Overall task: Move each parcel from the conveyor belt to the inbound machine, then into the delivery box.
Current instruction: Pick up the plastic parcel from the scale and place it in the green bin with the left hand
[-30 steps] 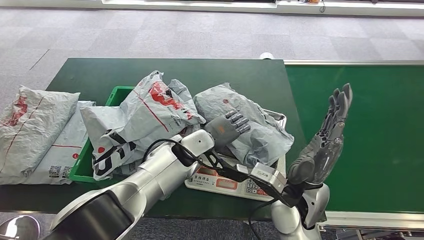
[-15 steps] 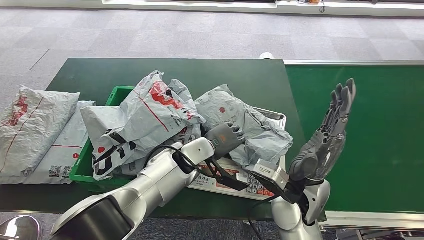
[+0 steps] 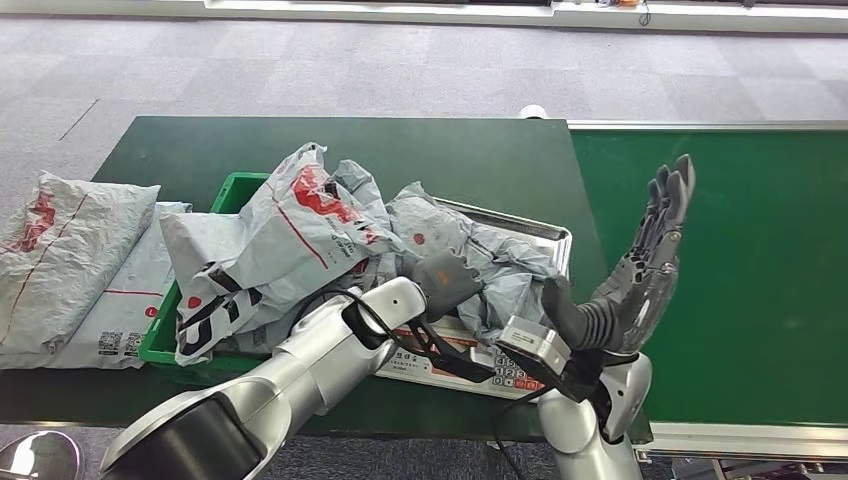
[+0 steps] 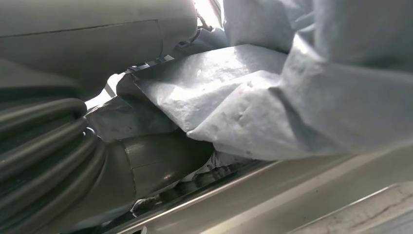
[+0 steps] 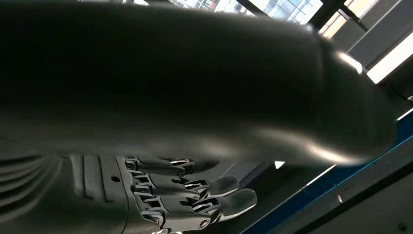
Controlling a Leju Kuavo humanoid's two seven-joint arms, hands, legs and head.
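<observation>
A crumpled grey parcel [image 3: 490, 255] lies on the silver tray [image 3: 548, 238] of the inbound machine, a scale with a keypad panel [image 3: 440, 364]. My left hand [image 3: 445, 277] grips the parcel's near left side, fingers curled into the plastic. In the left wrist view the thumb [image 4: 160, 161] sits under a fold of the parcel [image 4: 292, 97], just above the tray rim [image 4: 272, 191]. My right hand [image 3: 640, 275] is raised over the green conveyor belt [image 3: 740, 270], palm toward the scale, fingers straight, holding nothing. The green delivery box [image 3: 238, 192] is heaped with parcels.
A large grey parcel with red print [image 3: 300, 225] leans over the box's right side, touching the scale parcel. Two more grey parcels [image 3: 70, 255] lie on the dark green table [image 3: 420, 150] left of the box. Grey carpet floor lies beyond.
My left hand went from lying flat on the parcel to clenching it, and the parcel has bunched and slid left toward the box. My right thumb has swung outward.
</observation>
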